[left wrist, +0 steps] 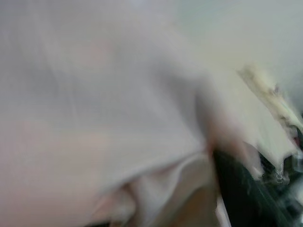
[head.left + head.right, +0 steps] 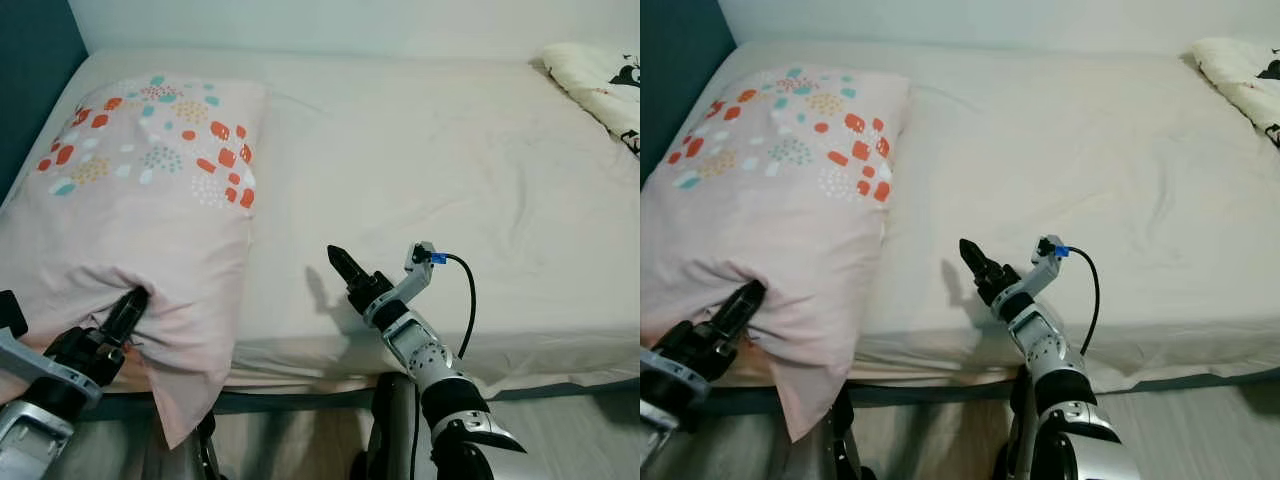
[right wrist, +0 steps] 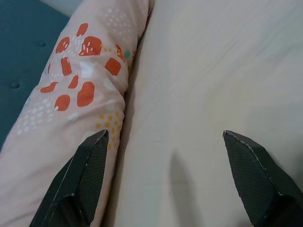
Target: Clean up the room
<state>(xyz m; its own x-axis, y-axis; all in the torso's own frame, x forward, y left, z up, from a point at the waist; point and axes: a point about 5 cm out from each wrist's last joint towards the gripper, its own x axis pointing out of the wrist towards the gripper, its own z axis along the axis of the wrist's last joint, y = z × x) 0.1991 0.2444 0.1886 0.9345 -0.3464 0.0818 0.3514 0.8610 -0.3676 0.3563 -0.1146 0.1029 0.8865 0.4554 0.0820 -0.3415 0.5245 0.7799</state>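
We see a bed (image 2: 420,150) with a cream sheet. On its left side lies a pink pillow (image 2: 140,210), printed with orange, teal and white spots near its far end. The near end of the pillow hangs a little over the front edge of the mattress, and one corner of the pillowcase droops down towards the floor.

The left gripper (image 2: 128,308) is at this near end of the pillow, low at the left of the head views. Its jaws are open and pushed into the pink fabric, where the cloth bunches and folds around the black fingertips. In the left wrist view the picture is blurred, but we can make out pale pink cloth pressed close to the camera and one dark finger (image 1: 236,189) beside it.

The right gripper (image 2: 340,262) hovers above the bare sheet near the front edge of the bed, just to the right of the pillow. Its shadow falls on the sheet beside it. In the right wrist view its jaws stand wide open and hold nothing, with the sheet between them and the pillow beside one finger.

At the far right corner of the bed lies a cream blanket (image 2: 600,85) with dark markings.
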